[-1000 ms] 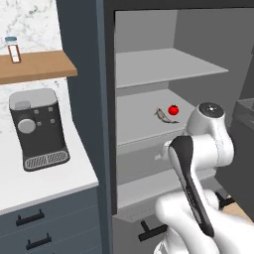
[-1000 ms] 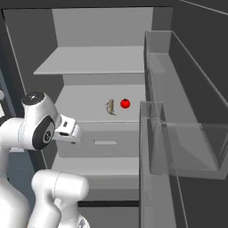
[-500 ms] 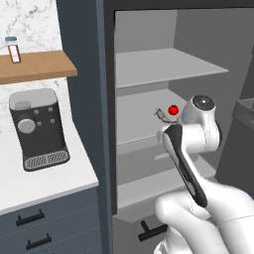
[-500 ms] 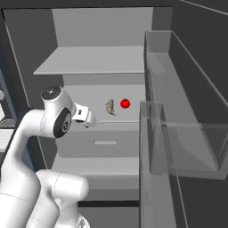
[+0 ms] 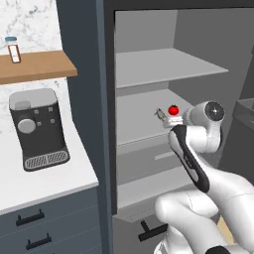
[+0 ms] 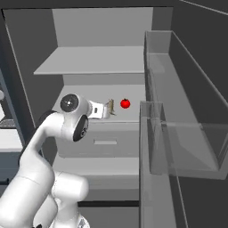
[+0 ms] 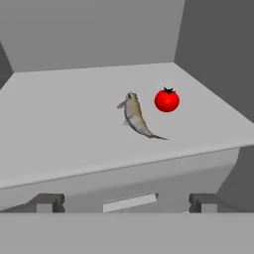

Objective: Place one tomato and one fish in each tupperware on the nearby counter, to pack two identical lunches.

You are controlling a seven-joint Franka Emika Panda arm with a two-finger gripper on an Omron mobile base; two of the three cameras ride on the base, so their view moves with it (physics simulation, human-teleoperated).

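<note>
The task looks barely begun: nothing is held and nothing is seen packed. One tomato and one fish lie on the middle shelf of the open fridge, the fish just beside the tomato on its left in the hand view, the two close but apart. The gripper faces them from in front of the shelf's edge, its fingers spread wide with nothing between them. In the right base view the hand sits level with the shelf, near the fish, with the tomato a little beyond. The counter to the left carries a coffee machine; no tupperware can be seen there in these pictures. By my judgement the first pick is what comes next, and all the placing into both trays is left to do.
</note>
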